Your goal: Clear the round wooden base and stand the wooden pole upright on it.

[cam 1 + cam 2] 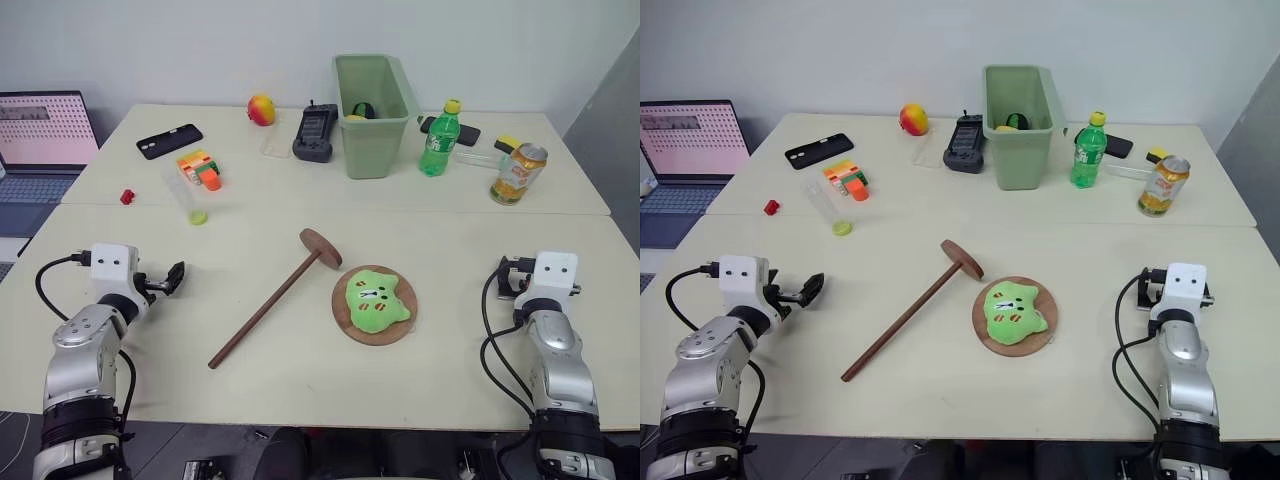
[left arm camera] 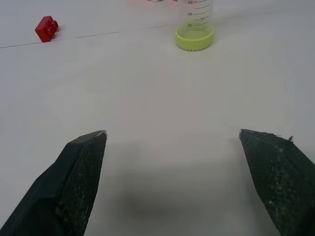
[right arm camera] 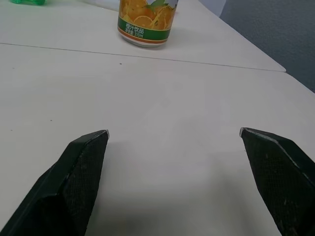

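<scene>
nothing done yet: green plush toy (image 1: pixel 377 299) sits on round reddish wooden base (image 1: pixel 350 326) mid-table, long dark wooden pole (image 1: pixel 265 311) lies flat beside it. left gripper (image 2: pixel 172 142) & right gripper (image 3: pixel 174 140) wide open, empty.

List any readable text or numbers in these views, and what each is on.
"45", "40", "mL": scale on the clear tube with the green cap.
Orange drink can: "橙汁饮品" and "310ml" on the label.
Green bottle label and laptop screen: too blurred to read.
</scene>
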Motion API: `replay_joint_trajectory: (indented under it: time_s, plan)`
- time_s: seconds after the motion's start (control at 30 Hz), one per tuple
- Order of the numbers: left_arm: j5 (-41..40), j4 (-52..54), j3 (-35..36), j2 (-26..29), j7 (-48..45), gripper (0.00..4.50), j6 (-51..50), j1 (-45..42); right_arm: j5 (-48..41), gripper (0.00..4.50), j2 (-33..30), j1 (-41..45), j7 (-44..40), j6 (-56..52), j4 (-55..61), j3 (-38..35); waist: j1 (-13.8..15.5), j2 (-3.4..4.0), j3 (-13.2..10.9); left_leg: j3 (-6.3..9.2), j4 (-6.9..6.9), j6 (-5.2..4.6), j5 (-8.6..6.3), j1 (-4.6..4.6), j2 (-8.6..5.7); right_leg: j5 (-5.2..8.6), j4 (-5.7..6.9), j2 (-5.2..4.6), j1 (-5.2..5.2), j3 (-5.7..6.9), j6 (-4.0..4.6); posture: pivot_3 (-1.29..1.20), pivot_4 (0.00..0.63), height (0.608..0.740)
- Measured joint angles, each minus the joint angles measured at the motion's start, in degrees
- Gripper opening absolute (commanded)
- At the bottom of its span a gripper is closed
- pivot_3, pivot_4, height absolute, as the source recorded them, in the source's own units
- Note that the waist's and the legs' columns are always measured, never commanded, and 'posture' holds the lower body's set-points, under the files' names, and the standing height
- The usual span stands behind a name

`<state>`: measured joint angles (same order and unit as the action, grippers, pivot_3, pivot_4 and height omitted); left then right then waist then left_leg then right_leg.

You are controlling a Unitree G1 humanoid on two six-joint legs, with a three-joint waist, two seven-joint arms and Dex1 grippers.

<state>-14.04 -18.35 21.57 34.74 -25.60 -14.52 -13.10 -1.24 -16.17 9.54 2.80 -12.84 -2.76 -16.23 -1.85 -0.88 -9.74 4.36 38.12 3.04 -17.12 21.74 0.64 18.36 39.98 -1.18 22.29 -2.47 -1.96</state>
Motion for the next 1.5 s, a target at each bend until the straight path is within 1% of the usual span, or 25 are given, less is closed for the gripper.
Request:
replay_joint_trajectory:
  time_s: [0.23, 0.3, 0.4, 0.43, 0.47, 0.53, 0.57, 0.67, 0.73, 0.8, 0.9, 1.03, 1.17, 1.37, 1.4, 1.43, 1.47, 1.5]
  plan:
    - [-0.64, 0.18, 0.00, 0.01, -0.72, 4.50, -0.30, 0.02, -0.44, 4.49, -0.64, -0.03, -1.37, -0.09, 0.03, 0.01, 0.00, 0.00, 0.00, 0.00, 0.00, 0.00, 0.00, 0.00, 0.00, 0.00, 0.00, 0.00, 0.00, 0.00, 0.00, 0.00, 0.150, 0.740]
    - [-2.17, 2.16, -0.66, 1.19, -4.18, 4.50, -2.80, 0.37, -2.98, 4.49, -3.50, -0.26, -6.53, -0.82, 0.48, 0.06, 0.02, 0.00, -0.01, 0.01, 0.01, 0.00, 0.00, 0.04, -0.03, 0.00, -0.02, 0.02, 0.00, 0.02, 0.00, 0.00, 0.150, 0.740]
    - [-5.13, 6.88, -2.27, 5.03, -10.81, 4.50, -8.13, 0.51, -7.67, 4.49, -8.41, -0.44, -15.72, -1.77, 3.34, -0.33, -0.02, 0.01, -0.01, 0.01, 0.00, -0.01, 0.00, 0.00, 0.00, 0.00, -0.01, 0.04, -0.03, 0.02, 0.00, 0.00, 0.150, 0.740]
    - [-6.65, 9.29, -2.89, 6.35, -13.50, 4.50, -10.09, 0.47, -9.88, 4.49, -10.04, -0.50, -19.41, -2.74, 4.57, -0.33, -0.04, 0.00, -0.01, 0.03, 0.00, -0.01, 0.00, 0.01, 0.01, 0.00, -0.02, 0.04, -0.03, 0.03, 0.00, 0.00, 0.150, 0.740]
    - [-9.56, 13.47, -4.12, 8.19, -17.29, 4.50, -13.57, 0.09, -14.16, 4.49, -12.44, -0.67, -25.27, -4.96, 6.72, -0.26, -0.02, 0.01, -0.01, 0.05, 0.00, -0.01, 0.00, 0.02, 0.01, 0.00, -0.04, 0.04, -0.05, 0.05, 0.00, 0.00, 0.150, 0.740]
    - [-12.16, 17.08, -4.88, 9.13, -19.88, 4.50, -16.55, -1.43, -17.80, 4.49, -13.53, -0.57, -29.82, -6.79, 9.32, -0.20, 0.01, 0.00, -0.01, 0.07, 0.03, -0.01, 0.00, 0.00, 0.03, 0.00, -0.02, 0.05, -0.10, 0.06, 0.00, 0.00, 0.150, 0.740]
    - [-15.21, 20.85, -6.44, 10.70, -22.46, 4.50, -20.35, -2.80, -21.33, 4.49, -16.13, -1.07, -34.62, -9.58, 11.76, 0.91, 0.03, 0.00, -0.05, 0.11, 0.06, -0.01, 0.00, 0.07, 0.01, 0.00, -0.03, 0.06, -0.08, 0.07, 0.00, 0.00, 0.150, 0.740]
    - [-23.54, 32.46, -10.31, 15.24, -29.87, 4.50, -27.78, -6.53, -29.02, 4.49, -23.09, -2.36, -45.52, -15.89, 19.40, 4.01, 0.02, 0.01, -0.07, 0.16, 0.02, -0.02, -0.01, 0.10, -0.01, 0.01, -0.17, 0.07, -0.11, 0.06, 0.00, 0.00, 0.150, 0.740]
    - [-26.96, 37.97, -11.80, 16.35, -33.44, 4.50, -29.80, -8.26, -31.86, 4.49, -24.74, -2.57, -49.89, -17.92, 23.22, 5.37, -0.02, 0.05, -0.02, 0.11, 0.00, -0.03, -0.02, -0.01, 0.01, 0.02, -0.19, 0.08, -0.20, 0.07, -0.01, 0.00, 0.150, 0.740]
    - [-27.95, 40.91, -15.08, 17.66, -36.81, 4.50, -30.13, -8.60, -33.35, 4.49, -27.21, -4.30, -53.55, -19.21, 25.51, 7.60, -0.10, 0.06, -0.04, 0.09, -0.02, -0.03, -0.02, -0.05, 0.01, 0.02, -0.16, 0.13, -0.18, 0.05, 0.00, 0.00, 0.150, 0.740]
    - [-27.57, 41.33, -19.40, 17.35, -40.17, 4.50, -28.86, -9.37, -32.62, 4.49, -27.55, -4.35, -55.86, -18.58, 27.05, 11.74, -0.13, 0.06, -0.04, 0.09, 0.05, -0.03, -0.01, -0.06, -0.01, 0.02, -0.07, 0.36, -0.18, 0.07, 0.00, 0.00, 0.150, 0.740]
    - [-24.24, 41.18, -22.74, 18.02, -45.23, 4.50, -23.47, -9.34, -30.16, 4.49, -25.53, -3.83, -56.14, -17.39, 28.71, 17.98, -0.04, 0.05, -0.05, 0.10, 0.06, -0.03, -0.01, -0.04, 0.00, 0.02, -0.10, 0.39, -0.16, 0.06, 0.00, 0.00, 0.150, 0.740]
    - [-21.46, 40.17, -23.78, 17.72, -46.51, 4.50, -19.66, -9.32, -24.93, 4.49, -22.61, -3.44, -55.04, -13.68, 27.72, 22.90, 0.05, 0.05, -0.05, 0.11, 0.10, -0.03, -0.01, 0.01, 0.00, 0.02, -0.11, 0.36, -0.14, 0.07, 0.00, 0.00, 0.150, 0.740]
    - [-21.06, 40.22, -23.70, 17.15, -46.04, 4.50, -18.62, -6.76, -16.86, 4.49, -21.33, -3.05, -53.96, -6.01, 21.60, 26.04, 0.04, 0.04, -0.06, 0.11, 0.10, -0.03, -0.01, 0.02, 0.01, 0.02, -0.10, 0.35, -0.12, 0.07, 0.00, 0.00, 0.150, 0.740]
    - [-21.01, 40.30, -23.70, 17.12, -45.88, 4.50, -18.52, -6.10, -15.40, 4.10, -21.00, -3.07, -53.68, -4.50, 20.72, 26.65, 0.03, 0.04, -0.06, 0.12, 0.10, -0.03, -0.01, 0.01, 0.02, 0.02, -0.10, 0.35, -0.12, 0.07, 0.00, 0.00, 0.150, 0.740]
    - [-21.00, 40.46, -23.70, 17.07, -45.69, 4.50, -18.47, -5.70, -14.49, 3.96, -20.35, -3.17, -53.40, -3.32, 19.96, 26.85, 0.03, 0.04, -0.06, 0.12, 0.11, -0.03, -0.01, 0.01, 0.02, 0.02, -0.09, 0.36, -0.12, 0.07, 0.00, 0.00, 0.150, 0.740]
    - [-20.99, 40.57, -23.69, 16.91, -45.29, 4.50, -18.46, -5.51, -13.84, 3.68, -19.78, -3.27, -53.19, -2.51, 19.43, 27.05, 0.03, 0.04, -0.06, 0.12, 0.11, -0.03, -0.01, 0.01, 0.02, 0.02, -0.08, 0.35, -0.12, 0.07, 0.00, 0.00, 0.150, 0.740]
    - [-20.98, 40.76, -23.69, 16.86, -44.96, 4.50, -18.40, -5.47, -13.42, 3.51, -19.36, -3.42, -53.08, -1.99, 19.24, 27.18, 0.04, 0.04, -0.06, 0.13, 0.12, -0.03, -0.01, 0.02, 0.02, 0.02, -0.08, 0.35, -0.13, 0.07, 0.00, 0.00, 0.150, 0.740]
